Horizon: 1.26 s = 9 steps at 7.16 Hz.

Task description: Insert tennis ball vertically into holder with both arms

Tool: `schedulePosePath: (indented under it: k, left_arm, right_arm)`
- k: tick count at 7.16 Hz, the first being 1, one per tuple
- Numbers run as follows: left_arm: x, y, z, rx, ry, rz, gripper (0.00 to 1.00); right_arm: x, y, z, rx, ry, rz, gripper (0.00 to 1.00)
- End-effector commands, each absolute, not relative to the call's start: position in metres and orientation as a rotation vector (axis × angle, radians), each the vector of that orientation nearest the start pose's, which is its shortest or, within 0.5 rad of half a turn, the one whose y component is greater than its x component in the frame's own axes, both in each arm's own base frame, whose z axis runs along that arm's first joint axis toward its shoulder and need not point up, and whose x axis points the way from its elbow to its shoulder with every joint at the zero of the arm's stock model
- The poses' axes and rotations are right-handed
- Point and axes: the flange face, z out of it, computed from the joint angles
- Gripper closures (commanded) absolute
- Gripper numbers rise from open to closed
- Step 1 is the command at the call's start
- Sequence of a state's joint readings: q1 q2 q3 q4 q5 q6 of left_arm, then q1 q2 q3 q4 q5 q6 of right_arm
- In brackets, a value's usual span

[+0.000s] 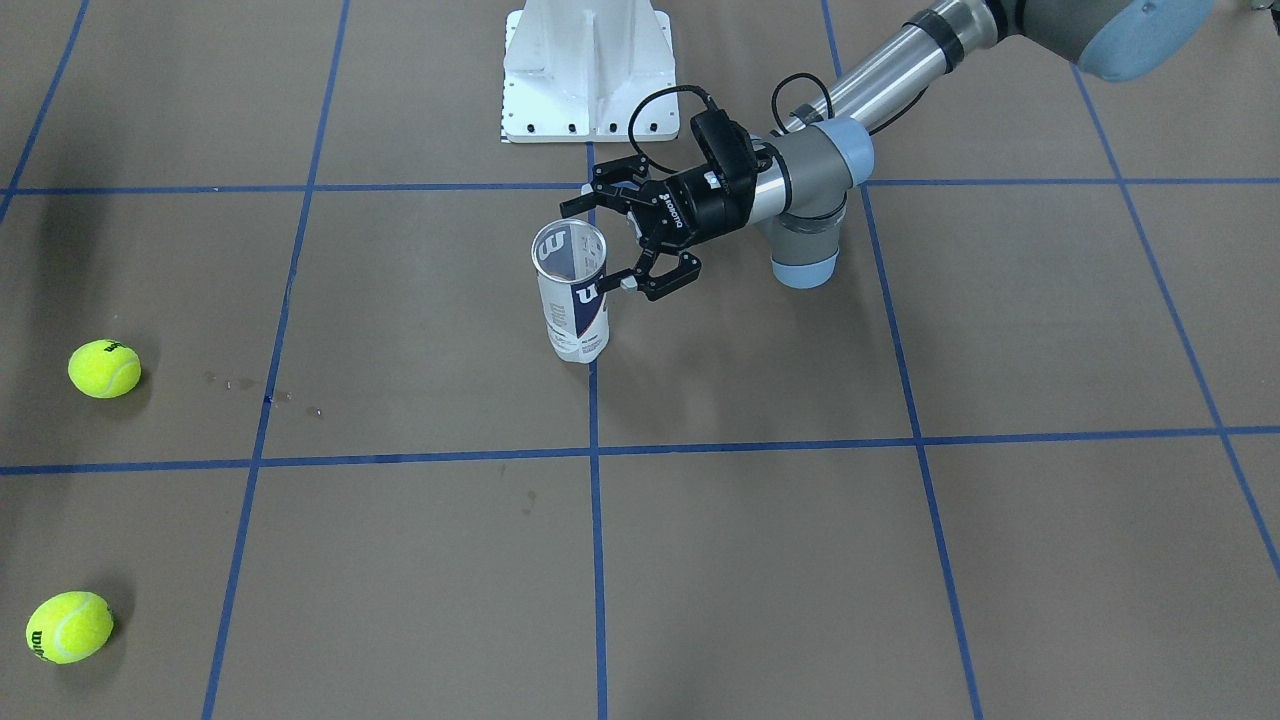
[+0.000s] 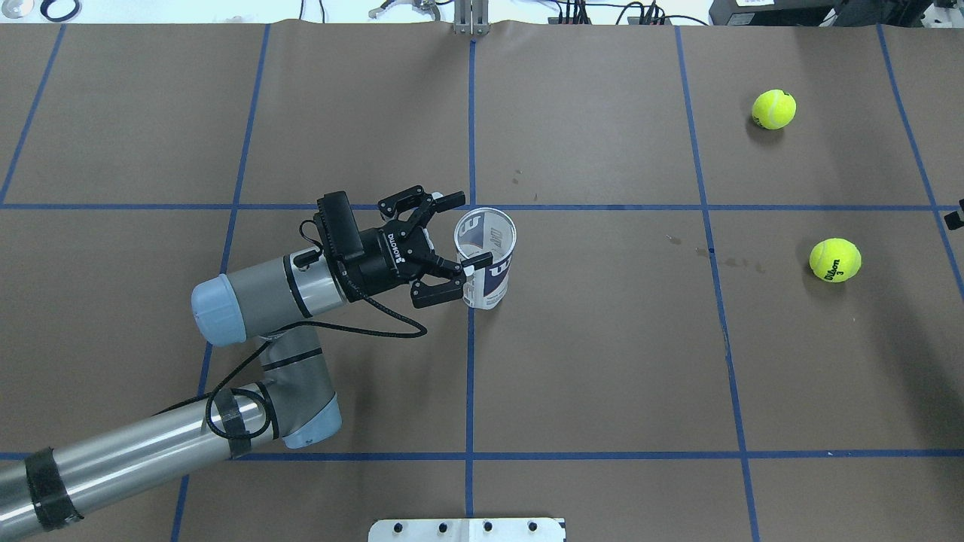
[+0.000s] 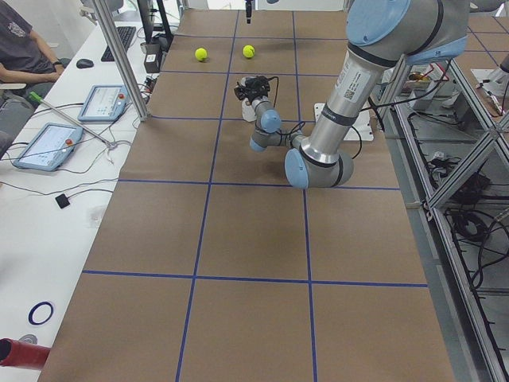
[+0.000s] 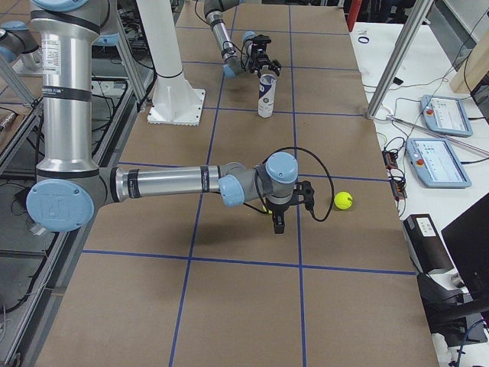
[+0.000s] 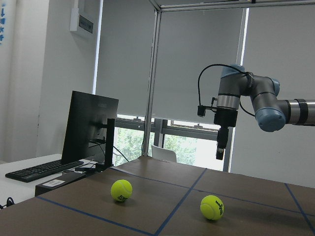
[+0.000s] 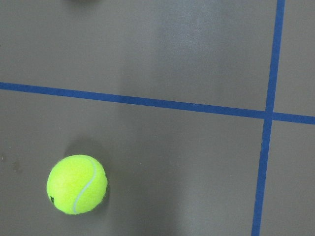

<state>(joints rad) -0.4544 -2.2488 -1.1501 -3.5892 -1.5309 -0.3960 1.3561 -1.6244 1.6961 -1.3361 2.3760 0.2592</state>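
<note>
Closest to me a yellow ball [image 1: 70,627] sits on the brown table [image 1: 760,560], and a second ball [image 1: 104,368] sits a bit farther back. Both are well apart from the can [image 1: 572,290]. The right gripper [image 5: 219,153] hangs in the air over that side, pointing down, holding nothing; I cannot tell if it is open or closed. If it comes down off the middle of a ball, the ball may roll away.

Farther in, the can stands upright on a blue line, its mouth up and nothing inside. The left gripper [image 1: 598,246] is spread wide right beside it, one finger at its side, not squeezing. The can looks light and tall, so a push from one finger first could knock it over or slide it. Then no ball could drop straight in. Behind it all is the white base [image 1: 585,70].
</note>
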Motion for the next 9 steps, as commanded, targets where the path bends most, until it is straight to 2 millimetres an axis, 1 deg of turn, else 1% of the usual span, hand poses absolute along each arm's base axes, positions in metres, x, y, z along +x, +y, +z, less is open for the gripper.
schedulePosePath:
  k: [1, 3, 5, 7, 8, 9]
  left_arm:
    - [0.532, -0.412, 0.254, 1.68, 1.554, 0.333, 0.0]
    - [0.532, -0.412, 0.254, 1.68, 1.554, 0.333, 0.0]
    - [0.533, -0.412, 0.256, 1.676, 1.552, 0.335, 0.0]
    - [0.532, -0.411, 0.253, 1.679, 1.56, 0.334, 0.0]
    - [0.531, -0.411, 0.252, 1.682, 1.561, 0.331, 0.0]
    - [0.531, -0.411, 0.248, 1.685, 1.566, 0.328, 0.0]
  right_arm:
    - [-0.043, -0.486, 0.595, 0.093, -0.844, -0.081, 0.01]
    - [-0.043, -0.486, 0.596, 0.091, -0.844, -0.081, 0.01]
    - [-0.049, -0.486, 0.598, 0.082, -0.844, -0.09, 0.01]
    - [-0.058, -0.489, 0.592, 0.086, -0.847, -0.108, 0.01]
    - [-0.072, -0.491, 0.589, 0.076, -0.847, -0.122, 0.01]
    - [-0.084, -0.499, 0.577, 0.07, -0.854, -0.109, 0.01]
